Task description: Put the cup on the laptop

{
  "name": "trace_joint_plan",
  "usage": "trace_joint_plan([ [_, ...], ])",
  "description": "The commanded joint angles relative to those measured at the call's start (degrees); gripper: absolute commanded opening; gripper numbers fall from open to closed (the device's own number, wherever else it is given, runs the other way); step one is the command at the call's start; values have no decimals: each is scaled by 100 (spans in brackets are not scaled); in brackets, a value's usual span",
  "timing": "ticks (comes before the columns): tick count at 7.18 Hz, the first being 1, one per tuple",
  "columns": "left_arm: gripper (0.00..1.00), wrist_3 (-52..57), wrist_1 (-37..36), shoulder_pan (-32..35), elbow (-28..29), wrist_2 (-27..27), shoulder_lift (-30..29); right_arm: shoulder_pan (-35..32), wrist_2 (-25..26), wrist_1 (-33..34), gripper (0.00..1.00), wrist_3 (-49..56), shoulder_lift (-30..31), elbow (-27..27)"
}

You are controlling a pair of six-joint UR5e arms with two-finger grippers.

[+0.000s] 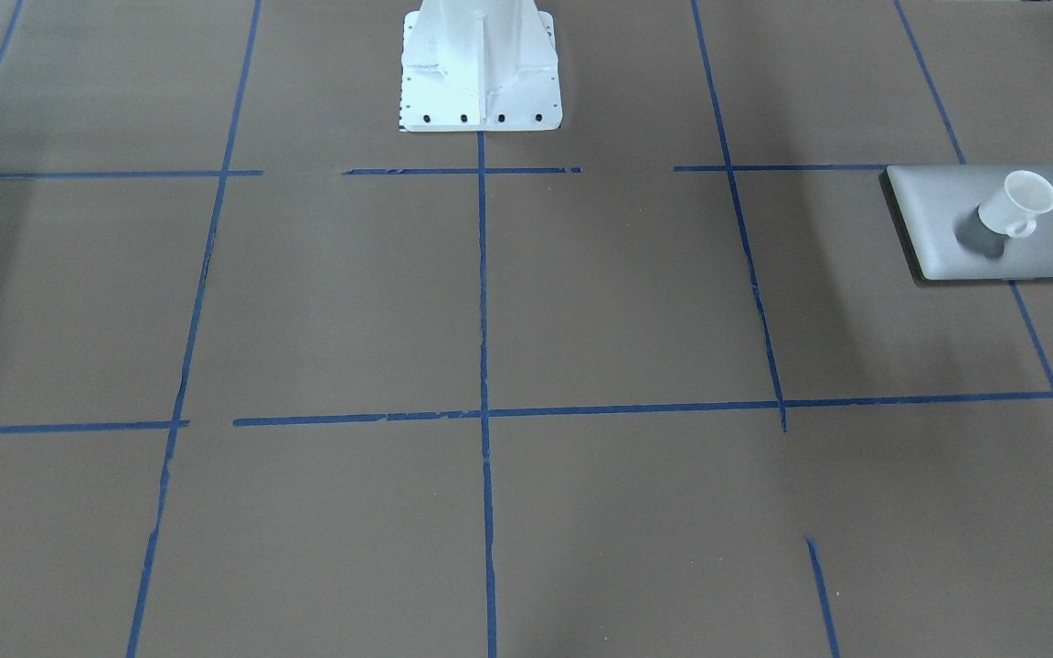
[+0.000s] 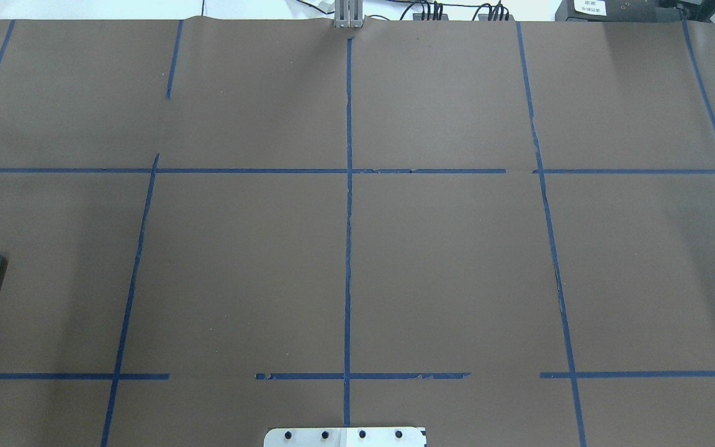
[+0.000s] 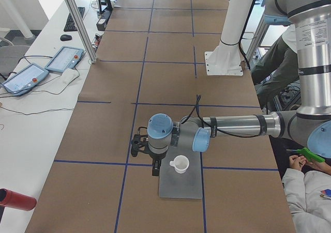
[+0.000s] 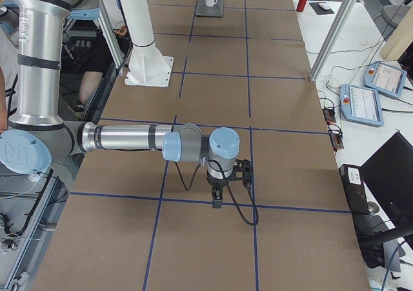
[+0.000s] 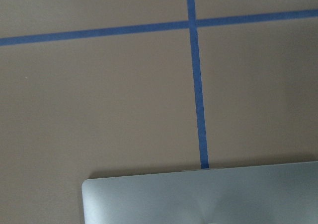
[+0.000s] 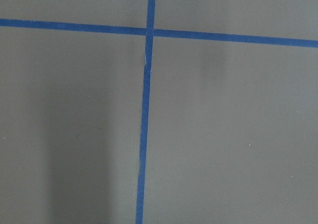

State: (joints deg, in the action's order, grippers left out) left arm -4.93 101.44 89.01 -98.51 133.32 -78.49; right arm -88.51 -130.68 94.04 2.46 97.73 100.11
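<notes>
The cup (image 1: 1020, 203) stands upright on the laptop (image 1: 933, 224), on its closed lid and away from its edges. The cup's wide rim faces up and its small loop handle points away from the robot. What shows of its inside is plain white wall. The laptop lies flat on the desk (image 1: 581, 302), far out on the robot's left side, so the overhead view catches only a narrow strip of it at the picture's left edge.

The left hand (image 3: 136, 144) hangs over the desk just beside the laptop's far corner, near the cup but not touching it. Only the side view shows this hand, so I cannot tell whether its fingers are spread or pressed together. Its wrist camera looks down on one edge of the laptop and a crossing of blue tape lines (image 5: 195, 75).

The right hand (image 4: 244, 172) hangs over bare desk well apart from the cup and laptop — at the other end of the desk. It too shows only from the side, so I cannot tell whether it is open or closed.

The white robot base (image 1: 481, 64) stands at the desk's robot-side edge.
</notes>
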Motion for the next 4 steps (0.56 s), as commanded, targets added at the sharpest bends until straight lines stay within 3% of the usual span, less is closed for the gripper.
trace_joint_plan([
  [1,100,18,-256,72,-177,28,44,0,7,0,100,0,0,0],
  [4,100,18,-230,55,-186,19,18,0,-1,0,100,0,0,0],
])
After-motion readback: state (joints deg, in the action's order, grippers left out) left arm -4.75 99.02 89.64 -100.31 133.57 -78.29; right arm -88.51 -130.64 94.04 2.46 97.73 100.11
